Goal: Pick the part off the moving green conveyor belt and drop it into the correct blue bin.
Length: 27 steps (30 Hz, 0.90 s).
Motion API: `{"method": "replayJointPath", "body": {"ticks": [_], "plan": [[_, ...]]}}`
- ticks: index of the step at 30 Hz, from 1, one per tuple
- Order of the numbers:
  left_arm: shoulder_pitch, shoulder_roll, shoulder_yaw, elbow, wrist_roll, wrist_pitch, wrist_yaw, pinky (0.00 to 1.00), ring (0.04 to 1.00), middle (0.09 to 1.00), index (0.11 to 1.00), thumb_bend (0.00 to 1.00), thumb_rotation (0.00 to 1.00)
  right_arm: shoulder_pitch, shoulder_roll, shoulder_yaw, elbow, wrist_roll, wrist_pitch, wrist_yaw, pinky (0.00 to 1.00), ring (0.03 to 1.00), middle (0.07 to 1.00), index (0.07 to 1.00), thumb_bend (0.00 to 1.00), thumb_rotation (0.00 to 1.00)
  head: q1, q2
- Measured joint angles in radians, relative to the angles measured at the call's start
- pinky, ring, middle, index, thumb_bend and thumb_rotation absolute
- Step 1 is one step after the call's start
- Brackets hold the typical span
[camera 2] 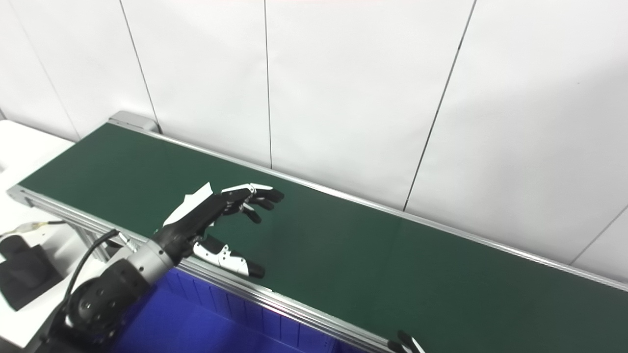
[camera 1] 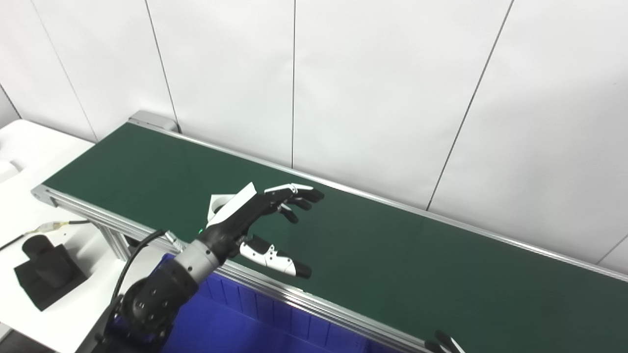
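Note:
The green conveyor belt [camera 1: 392, 255] runs from far left to near right. My left hand [camera 1: 265, 220] hovers over its near part, open, with fingers spread and thumb pointing right; nothing sits between them. A small white curved piece [camera 1: 217, 202] peeks out just behind the hand's back on the belt, mostly hidden, and I cannot tell if it is the part. In the right eye view it is partly covered by the left hand [camera 2: 221, 220]. A blue bin [camera 1: 235, 326] stands below the belt's near rail. Only the fingertips of my right hand [camera 1: 444, 343] show at the bottom edge.
The belt's aluminium rail [camera 1: 294, 294] runs between the bin and the belt. A white table [camera 1: 29, 147] at the left carries a black block [camera 1: 44, 274] and a cable [camera 1: 49, 226]. White wall panels [camera 1: 343, 88] stand right behind the belt.

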Motion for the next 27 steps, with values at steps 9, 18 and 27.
{"method": "replayJointPath", "body": {"ticks": [9, 18, 27], "plan": [[-0.099, 0.051, -0.033, 0.063, 0.159, 0.074, -0.032, 0.76, 0.862, 0.857, 0.828, 0.9, 0.27, -0.001, 0.001, -0.001, 0.0, 0.001, 0.0, 0.001, 0.61, 0.736, 0.826, 0.889, 0.53, 0.7, -0.006, 0.002], [-0.195, 0.091, -0.085, 0.177, 0.296, 0.096, -0.057, 0.8, 0.898, 0.88, 0.841, 0.88, 0.23, -0.001, 0.004, -0.001, 0.001, 0.001, -0.002, 0.001, 0.61, 0.736, 0.831, 0.893, 0.54, 0.71, -0.011, 0.0], [-0.262, 0.095, -0.115, 0.29, 0.412, 0.136, -0.058, 0.86, 0.906, 0.882, 0.848, 0.89, 0.16, -0.004, 0.013, 0.0, 0.005, 0.001, -0.007, 0.0, 0.61, 0.732, 0.827, 0.892, 0.53, 0.7, -0.02, -0.002]]}}
